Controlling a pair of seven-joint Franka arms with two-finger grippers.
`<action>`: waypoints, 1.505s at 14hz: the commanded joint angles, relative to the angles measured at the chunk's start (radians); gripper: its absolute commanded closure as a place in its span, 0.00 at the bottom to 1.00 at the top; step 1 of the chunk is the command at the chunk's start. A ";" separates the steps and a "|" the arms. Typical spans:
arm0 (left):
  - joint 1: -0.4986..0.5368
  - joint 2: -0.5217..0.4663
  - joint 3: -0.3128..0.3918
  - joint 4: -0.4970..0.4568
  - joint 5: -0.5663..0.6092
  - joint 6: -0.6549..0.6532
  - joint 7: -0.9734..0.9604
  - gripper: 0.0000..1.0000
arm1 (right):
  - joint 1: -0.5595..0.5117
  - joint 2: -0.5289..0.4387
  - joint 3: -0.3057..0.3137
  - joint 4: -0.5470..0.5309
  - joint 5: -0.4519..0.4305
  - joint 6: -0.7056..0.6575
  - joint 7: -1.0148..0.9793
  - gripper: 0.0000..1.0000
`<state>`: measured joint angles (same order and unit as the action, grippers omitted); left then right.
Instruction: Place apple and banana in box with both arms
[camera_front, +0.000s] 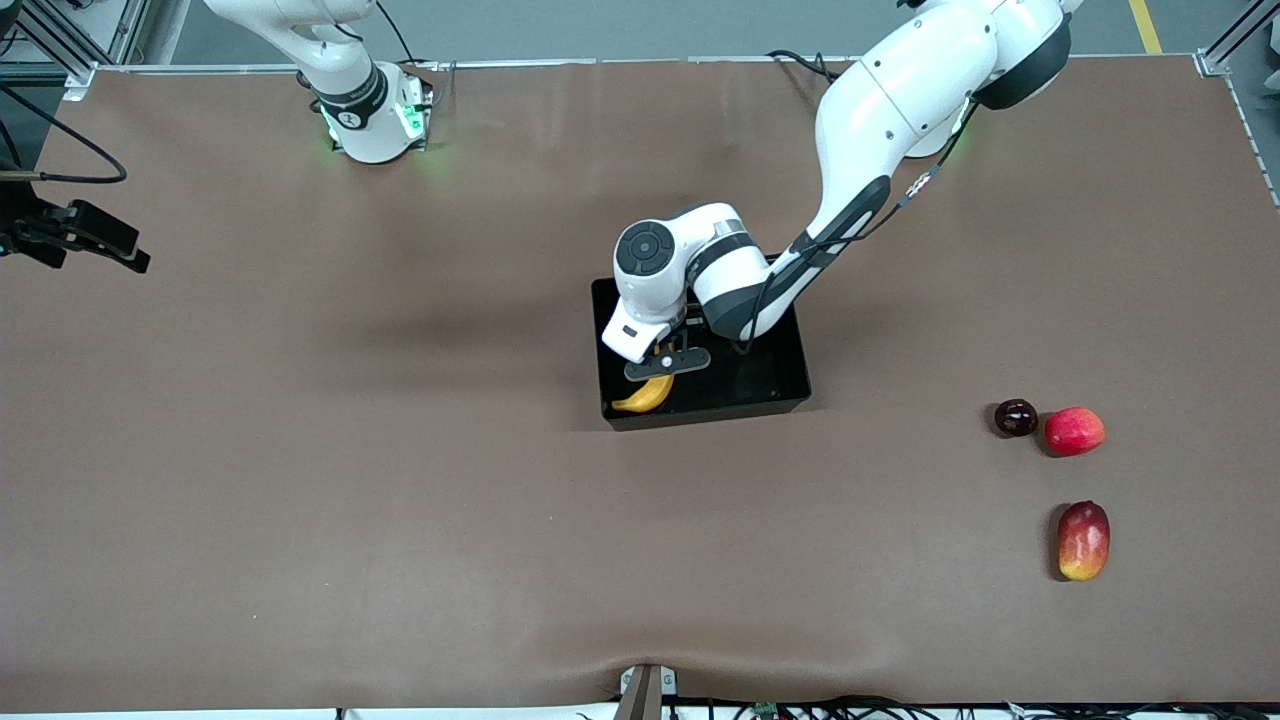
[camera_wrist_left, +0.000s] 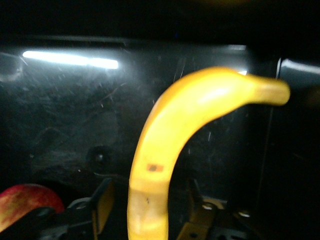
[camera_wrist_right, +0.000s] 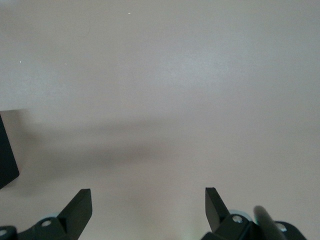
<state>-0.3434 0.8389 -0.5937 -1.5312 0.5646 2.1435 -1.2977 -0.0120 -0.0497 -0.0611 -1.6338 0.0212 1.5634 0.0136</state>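
Note:
The black box stands mid-table. The yellow banana lies in its corner nearest the front camera, toward the right arm's end. My left gripper is down in the box. In the left wrist view the banana runs between my left gripper's fingers with a dark gap on each side, so the gripper is open. The apple shows at the edge of that view, in the box beside the gripper; in the front view the arm hides it. My right gripper is open and empty over bare table at the right arm's end, waiting.
A dark plum and a smooth pinkish-red fruit lie together toward the left arm's end. A red-yellow mango lies nearer the front camera than they do. A black corner shows at the edge of the right wrist view.

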 joint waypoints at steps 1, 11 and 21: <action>0.010 -0.105 0.003 0.057 0.017 -0.146 0.006 0.00 | -0.008 0.007 0.007 0.015 -0.007 -0.009 -0.003 0.00; 0.408 -0.530 -0.002 0.149 -0.252 -0.522 0.661 0.00 | -0.011 0.008 0.006 0.015 -0.007 -0.009 0.000 0.00; 0.586 -0.727 0.011 0.123 -0.377 -0.652 0.928 0.00 | -0.022 0.008 0.006 0.014 -0.007 -0.011 0.002 0.00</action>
<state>0.2155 0.1840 -0.5944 -1.3525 0.2407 1.4903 -0.4106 -0.0185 -0.0477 -0.0637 -1.6335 0.0212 1.5619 0.0137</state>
